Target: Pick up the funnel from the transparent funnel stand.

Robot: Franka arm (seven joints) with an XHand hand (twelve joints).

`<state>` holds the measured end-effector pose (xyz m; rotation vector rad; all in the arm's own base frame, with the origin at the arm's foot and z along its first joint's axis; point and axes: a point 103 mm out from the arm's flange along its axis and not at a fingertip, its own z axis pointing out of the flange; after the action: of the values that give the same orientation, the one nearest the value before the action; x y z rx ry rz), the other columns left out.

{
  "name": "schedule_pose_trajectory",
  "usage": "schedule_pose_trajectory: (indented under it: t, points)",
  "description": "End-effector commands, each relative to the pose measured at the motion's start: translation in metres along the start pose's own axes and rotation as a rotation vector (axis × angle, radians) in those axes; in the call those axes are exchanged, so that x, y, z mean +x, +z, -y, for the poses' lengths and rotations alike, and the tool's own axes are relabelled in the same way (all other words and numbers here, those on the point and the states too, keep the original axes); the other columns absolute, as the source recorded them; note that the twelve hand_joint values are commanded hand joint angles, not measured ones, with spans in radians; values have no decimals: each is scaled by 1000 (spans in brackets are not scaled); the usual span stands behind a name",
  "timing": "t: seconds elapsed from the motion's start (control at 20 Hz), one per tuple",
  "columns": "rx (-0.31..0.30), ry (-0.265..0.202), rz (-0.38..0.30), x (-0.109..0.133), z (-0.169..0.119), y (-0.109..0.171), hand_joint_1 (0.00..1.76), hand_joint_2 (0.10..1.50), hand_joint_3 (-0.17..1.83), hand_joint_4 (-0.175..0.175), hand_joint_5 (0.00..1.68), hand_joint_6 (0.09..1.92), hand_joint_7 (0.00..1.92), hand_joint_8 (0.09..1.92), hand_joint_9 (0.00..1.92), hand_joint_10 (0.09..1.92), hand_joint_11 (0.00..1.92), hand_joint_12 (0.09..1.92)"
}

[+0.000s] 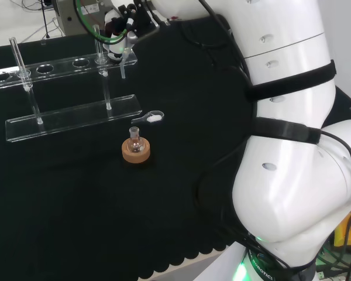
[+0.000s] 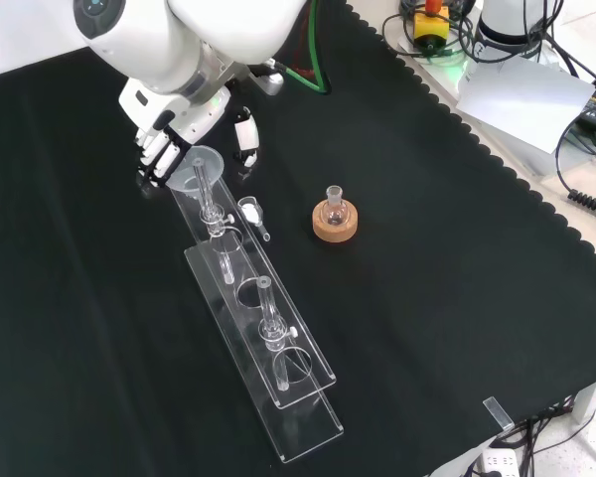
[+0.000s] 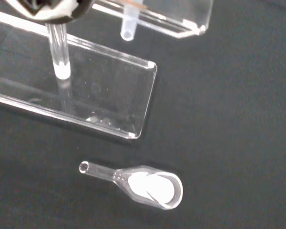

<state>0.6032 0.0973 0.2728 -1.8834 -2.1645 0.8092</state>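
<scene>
mostly the hand (image 2: pixel 164 149) is in plain view below the arm's white link in the front view, fingers curled at the rim of the funnel (image 2: pixel 199 167), though whether they pinch it i cannot tell. the funnel sits in the transparent funnel stand (image 2: pixel 263 343), at its end nearest the cloth's top edge. head view cuts the hand (image 1: pixel 118 36) small behind the stand. wrist view gives a glass scoop (image 3: pixel 145 186) lying just beside the stand's base. a small flask (image 2: pixel 334 207) rests on its cork ring (image 2: pixel 336 225) mid-cloth.
</scene>
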Motion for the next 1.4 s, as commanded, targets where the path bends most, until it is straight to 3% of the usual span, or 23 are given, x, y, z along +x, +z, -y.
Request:
schedule_pose_trajectory:
  t: [0.05,0.1,0.2,0.3,0.45,0.65,0.9,1.4]
  points:
    - [-83,-1,48,10,1,-2,816,572,738,-18,451,87,372,693,682,615,461,1381]
    - [-92,21,98,11,2,-5,830,588,735,-16,558,120,497,689,775,584,505,1355]
    - [-140,51,183,17,6,-13,868,617,729,-8,707,356,706,671,967,523,604,1296]
    - [-188,57,210,19,12,-25,902,633,735,3,767,590,821,666,1092,494,689,1246]
    - [-215,63,206,14,26,-49,926,641,747,9,790,727,866,667,1165,484,751,1213]
    - [-245,67,218,3,49,-81,931,643,752,10,789,759,850,660,1181,481,767,1206]
    - [-241,90,222,-9,76,-102,930,642,755,11,777,771,818,655,1179,478,762,1202]
    - [-252,129,209,-10,126,-97,926,638,768,10,738,811,794,674,1189,482,756,1206]
